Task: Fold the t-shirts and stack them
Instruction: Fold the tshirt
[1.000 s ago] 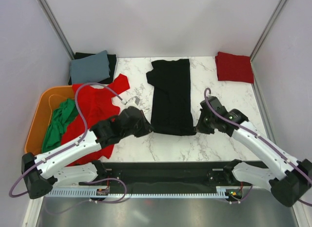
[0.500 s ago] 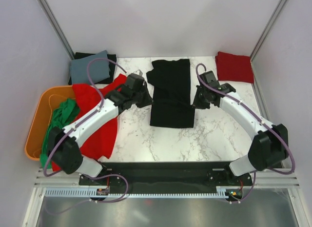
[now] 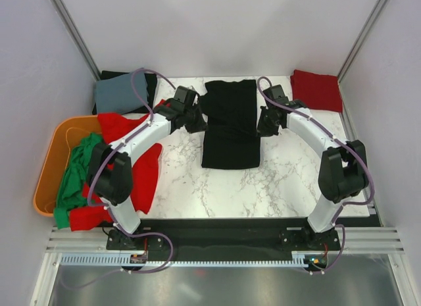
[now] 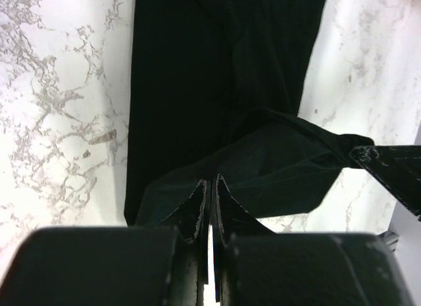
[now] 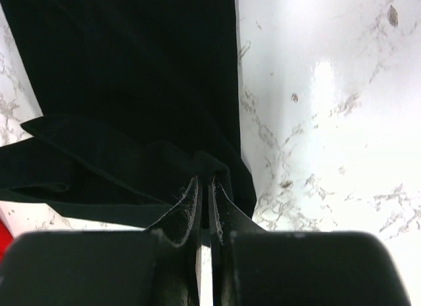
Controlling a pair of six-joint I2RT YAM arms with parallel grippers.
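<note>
Half the black shirt mid-counter has been carried back over itself from the near edge, so this fold looks nearly done. The orange tub holds a green shirt, and a red shirt spills out. The left pincer and right pincer each stay clamped on a hem corner

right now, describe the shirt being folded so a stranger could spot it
Look at the middle of the white marble table. The black t-shirt lies there as a long strip, pinched by the left gripper and right gripper. The folded red shirt and grey-blue shirt sit untouched in the far corners.
</note>
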